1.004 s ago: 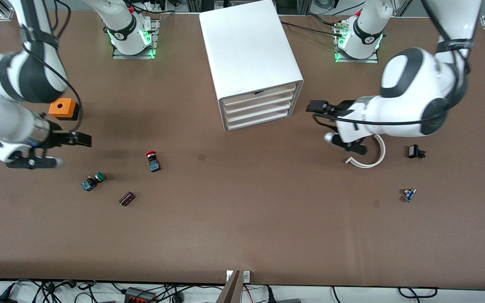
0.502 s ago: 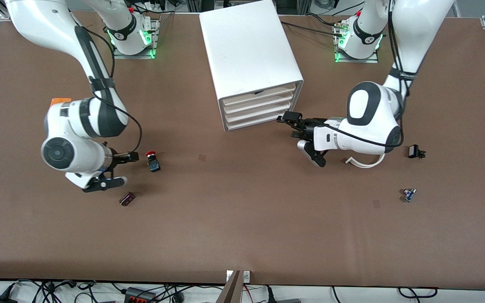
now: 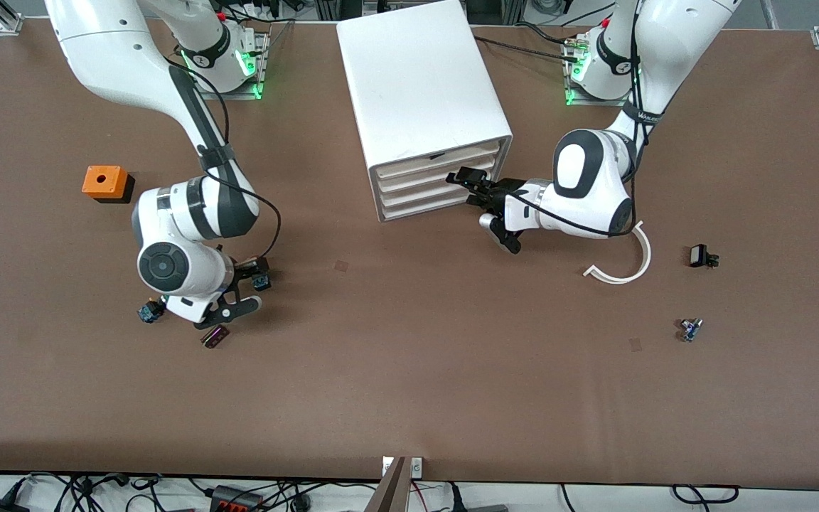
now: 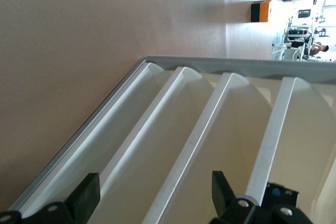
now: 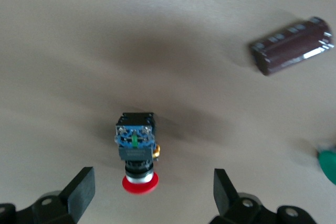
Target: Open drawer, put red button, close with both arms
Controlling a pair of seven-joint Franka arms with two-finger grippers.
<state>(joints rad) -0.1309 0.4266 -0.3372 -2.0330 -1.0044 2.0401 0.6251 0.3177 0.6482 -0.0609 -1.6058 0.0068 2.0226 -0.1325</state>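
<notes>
The red button (image 5: 136,153) lies on its side on the table, red cap (image 5: 140,183) toward my right gripper (image 5: 153,192). That gripper is open, above the cap and not touching it. In the front view the right gripper (image 3: 252,270) hides the cap; only the blue base (image 3: 262,283) shows. The white cabinet (image 3: 416,71) has four drawers (image 3: 438,181), all shut. My left gripper (image 3: 470,178) is open at the drawer fronts (image 4: 199,129), at the end nearer the left arm. In the left wrist view the left gripper (image 4: 155,195) holds nothing.
An orange box (image 3: 104,183) stands toward the right arm's end. A green-capped switch (image 3: 148,311) and a brown cylinder (image 3: 215,336) lie close by the right gripper. A white curved strip (image 3: 626,263), a black part (image 3: 701,256) and a small blue part (image 3: 690,328) lie toward the left arm's end.
The right gripper swept from near the orange box to the red button and now hovers above it. The left gripper moved from beside the cabinet up to the drawer fronts.
</notes>
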